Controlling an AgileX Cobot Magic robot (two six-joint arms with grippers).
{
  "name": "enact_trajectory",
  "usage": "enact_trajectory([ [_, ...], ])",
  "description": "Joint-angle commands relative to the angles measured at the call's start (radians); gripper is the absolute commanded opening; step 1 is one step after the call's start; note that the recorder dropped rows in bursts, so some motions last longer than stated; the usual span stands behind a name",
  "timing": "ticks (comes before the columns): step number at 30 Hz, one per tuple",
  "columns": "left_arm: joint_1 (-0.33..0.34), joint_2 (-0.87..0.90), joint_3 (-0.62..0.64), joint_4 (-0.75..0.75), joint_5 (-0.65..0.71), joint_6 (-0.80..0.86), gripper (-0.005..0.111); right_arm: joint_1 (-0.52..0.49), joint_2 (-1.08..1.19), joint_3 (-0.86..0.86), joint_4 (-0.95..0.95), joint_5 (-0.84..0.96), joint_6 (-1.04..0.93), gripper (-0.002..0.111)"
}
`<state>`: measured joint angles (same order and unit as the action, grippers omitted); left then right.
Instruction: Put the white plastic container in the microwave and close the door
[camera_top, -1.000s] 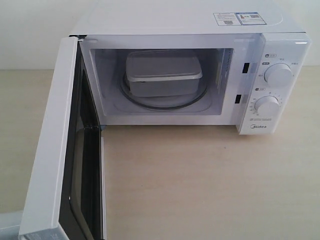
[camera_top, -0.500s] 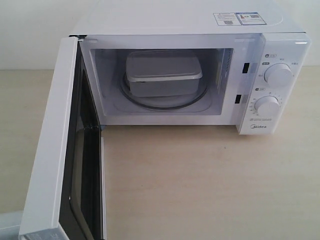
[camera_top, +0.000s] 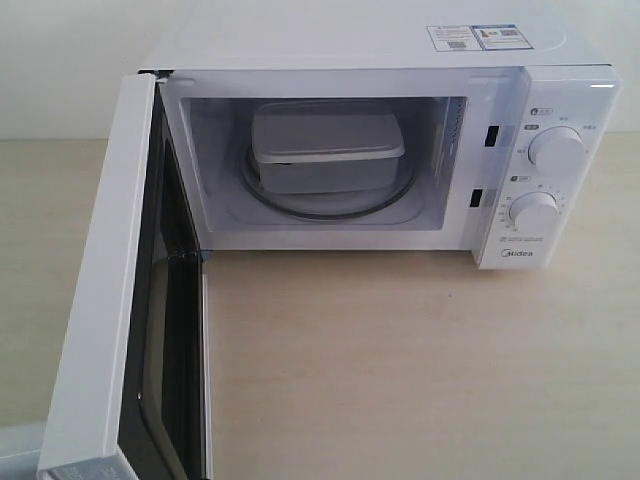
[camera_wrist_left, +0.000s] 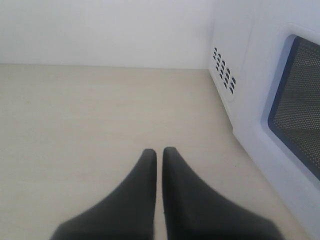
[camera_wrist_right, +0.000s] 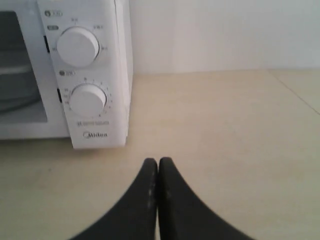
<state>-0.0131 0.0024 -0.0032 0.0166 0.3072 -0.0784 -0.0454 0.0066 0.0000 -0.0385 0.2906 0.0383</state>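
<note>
The microwave (camera_top: 350, 40) is white all over, with two white knobs (camera_top: 556, 150) ringed by small grey markings above grey Midea lettering. The stickers (camera_top: 475, 37) on its top are white with dark print and a blue band. The door (camera_top: 100, 330) is white, and its dark window (camera_wrist_left: 300, 125) is patterned with fine dots. The white plastic container (camera_top: 325, 140) looks greyish in the shaded cavity. The counter (camera_top: 400, 370) is pale beige with faint wood grain. The left gripper (camera_wrist_left: 159, 151) and right gripper (camera_wrist_right: 158, 161) are matte black.
</note>
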Motion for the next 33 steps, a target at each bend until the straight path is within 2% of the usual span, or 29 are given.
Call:
enact_trajectory([
  [1,0.003,-0.002,0.003,-0.005,-0.001,-0.003,0.004,-0.004,-0.007,0.000,0.010,0.052,-0.048,0.000],
  [33,0.003,-0.002,0.003,-0.005,-0.001,-0.003,0.004,-0.004,-0.007,0.000,0.033,0.052,-0.048,0.000],
])
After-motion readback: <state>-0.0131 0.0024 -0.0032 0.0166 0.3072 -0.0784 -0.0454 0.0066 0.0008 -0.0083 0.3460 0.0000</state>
